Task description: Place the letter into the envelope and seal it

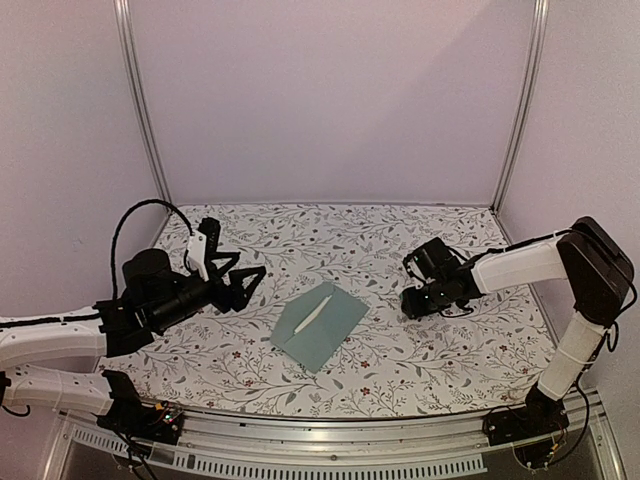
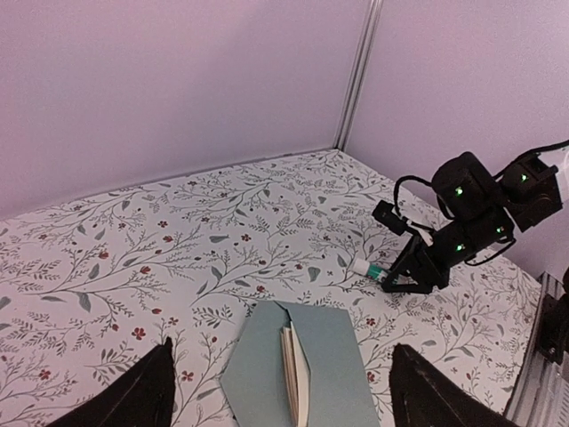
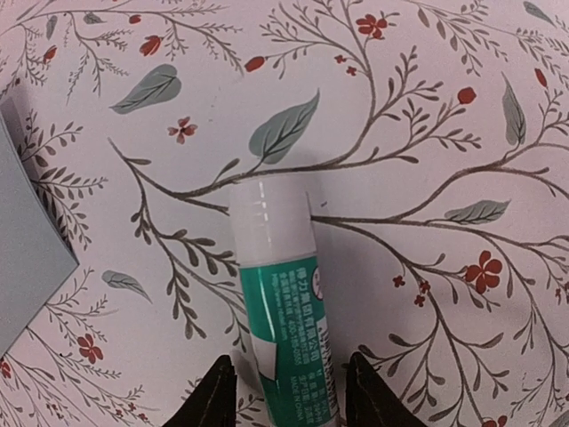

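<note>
Teal envelope [image 1: 322, 325] lies mid-surface [image 1: 420, 370] seen from above, with the cream letter [image 1: 312, 315] peeking out. My left pincer [image 1: 248, 288] hovers beside it, spread. Left wrist: the letter sits inside the envelope. Right wrist: my right pincer [image 3: 292, 365] straddles the glue stick [image 3: 280, 302]; whether it is squeezing I cannot tell.

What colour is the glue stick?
The glue stick is white with a teal-green label; the right wrist view shows it best.
</note>
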Tool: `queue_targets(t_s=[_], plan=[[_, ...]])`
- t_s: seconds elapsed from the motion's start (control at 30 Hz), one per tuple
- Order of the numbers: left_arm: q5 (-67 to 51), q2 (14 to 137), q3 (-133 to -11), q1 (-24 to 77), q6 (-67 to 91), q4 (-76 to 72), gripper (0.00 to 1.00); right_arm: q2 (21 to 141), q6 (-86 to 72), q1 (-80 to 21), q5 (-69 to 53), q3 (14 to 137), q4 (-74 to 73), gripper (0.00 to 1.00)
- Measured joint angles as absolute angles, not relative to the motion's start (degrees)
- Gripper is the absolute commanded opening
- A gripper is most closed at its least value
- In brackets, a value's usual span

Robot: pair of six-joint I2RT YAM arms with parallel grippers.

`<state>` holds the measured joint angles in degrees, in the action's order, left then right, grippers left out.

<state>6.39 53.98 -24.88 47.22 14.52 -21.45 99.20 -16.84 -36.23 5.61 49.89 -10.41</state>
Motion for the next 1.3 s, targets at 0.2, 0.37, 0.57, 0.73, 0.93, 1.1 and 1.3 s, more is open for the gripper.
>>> queue_targets(t_s=[0.2,0.37,0.57,0.73,0.93,1.1,1.3], plan=[[6.37,54.0,-24.88,47.22,14.48,-21.45,0.8,99.61,-15.99,-36.21,5.67,50.24,-10.72,0.26],[4.93,54.26,-24.88,47.22,13.67,-21.5,0.76,99.72,-15.4,-36.18,5.3,50.54,-10.98,0.09],[-0.99,55.57,-24.88,47.24,11.53,-22.04,0.7,98.87,-13.32,-36.1,-0.4,50.57,-11.7,0.03],[-3.51,55.55,-23.94,48.8,8.47,-25.32,0.63,93.14,-11.49,-37.78,-7.64,49.8,-12.38,0.03],[-3.14,55.66,-17.45,56.18,-1.1,-35.07,0.64,86.11,-9.54,-44.77,-14.63,49.93,-12.53,0.04],[-2.33,57.67,-13.08,62.13,-11.7,-42.26,0.66,85.58,-8.93,-51.77,-17.89,50.83,-13.41,0.04],[4.56,64.51,-12.82,69.76,-24.53,-46.72,0.71,85.62,-8.91,-58.35,-20.25,54.33,-14.92,0.03]])
